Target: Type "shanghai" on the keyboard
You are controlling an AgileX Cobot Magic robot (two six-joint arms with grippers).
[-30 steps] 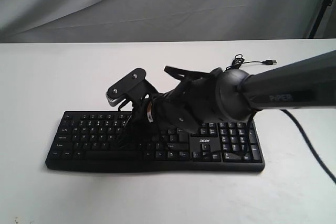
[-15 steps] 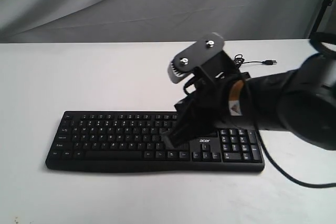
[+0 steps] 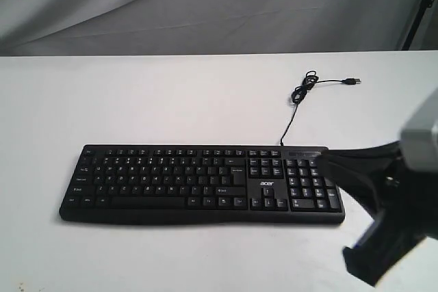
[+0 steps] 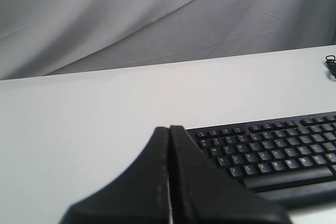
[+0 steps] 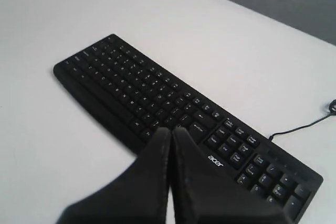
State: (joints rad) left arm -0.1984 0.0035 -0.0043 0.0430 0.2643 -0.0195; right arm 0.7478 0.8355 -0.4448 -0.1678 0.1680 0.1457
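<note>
While left end effector (image 4: 169,129) and right end effector (image 5: 171,130) are pressed together, the keyboard (image 3: 171,179) is black, white-lettered.

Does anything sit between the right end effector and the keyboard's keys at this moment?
Nothing visible does. In the right wrist view the keyboard lies bare just past the shut tips of the right end effector. The thin cable runs off the keyboard's back edge, out of the path.

wide black plastic full-size keyboard (image 3: 171,182) with white key legends and numeric pad lies flat, keys up, on the white tabletop (image 3: 137,100). a small white "acer" logo (image 3: 266,183) sits above its arrow keys. its thin black cable (image 3: 290,117) trails off the back edge, plug unconnected.
</note>
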